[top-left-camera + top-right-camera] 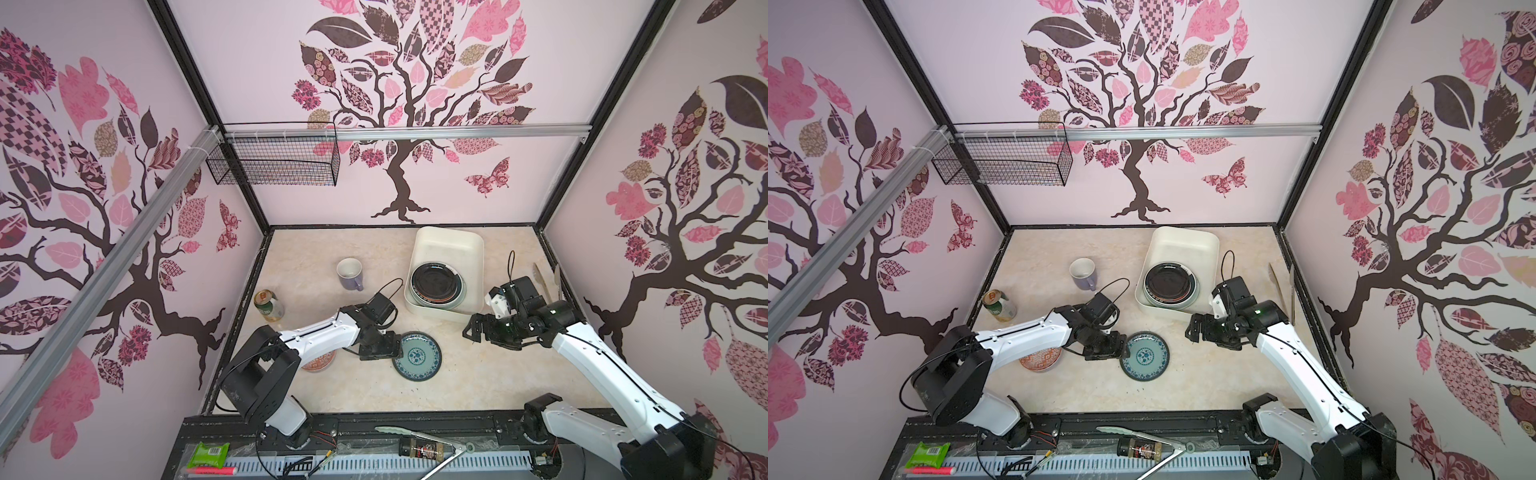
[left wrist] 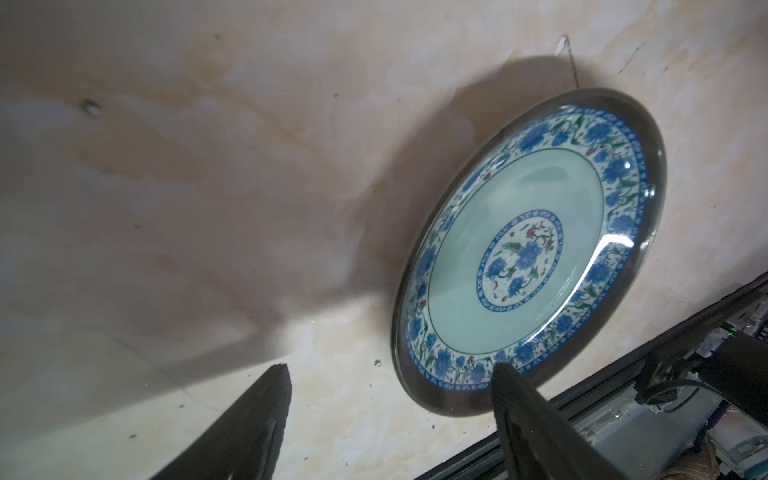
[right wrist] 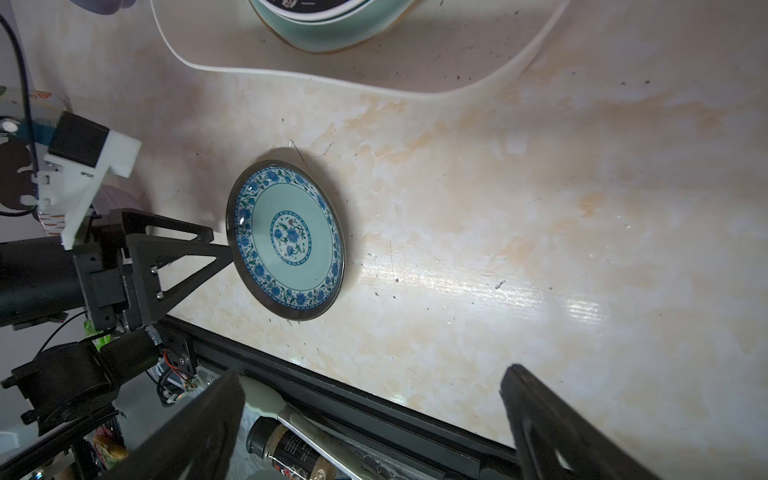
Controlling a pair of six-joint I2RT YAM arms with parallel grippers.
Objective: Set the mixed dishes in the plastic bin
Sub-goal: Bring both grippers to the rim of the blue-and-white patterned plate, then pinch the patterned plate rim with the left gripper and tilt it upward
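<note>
The mint-green flowered plate (image 1: 417, 356) (image 1: 1145, 356) (image 2: 523, 257) (image 3: 291, 241) lies flat on the table's front middle. My left gripper (image 1: 398, 348) (image 2: 392, 368) is open at its left rim, one fingertip over the rim and the other over bare table. The plastic bin (image 1: 451, 243) (image 1: 1183, 243) stands at the back right, with a black plate (image 1: 436, 283) (image 1: 1169, 284) on top of a stack inside. My right gripper (image 1: 470, 328) (image 3: 374, 382) hovers open and empty just in front of the bin. The lavender mug (image 1: 350, 275) stands upright. The red-patterned bowl (image 1: 1040, 359) is partly under the left arm.
A green drink can (image 1: 269, 306) stands at the left edge. Long wooden utensils (image 1: 540, 276) lie by the right wall. A black wire basket (image 1: 274, 160) hangs on the back rail. Tongs and a dark bottle (image 1: 419, 449) lie on the front rail below the table edge.
</note>
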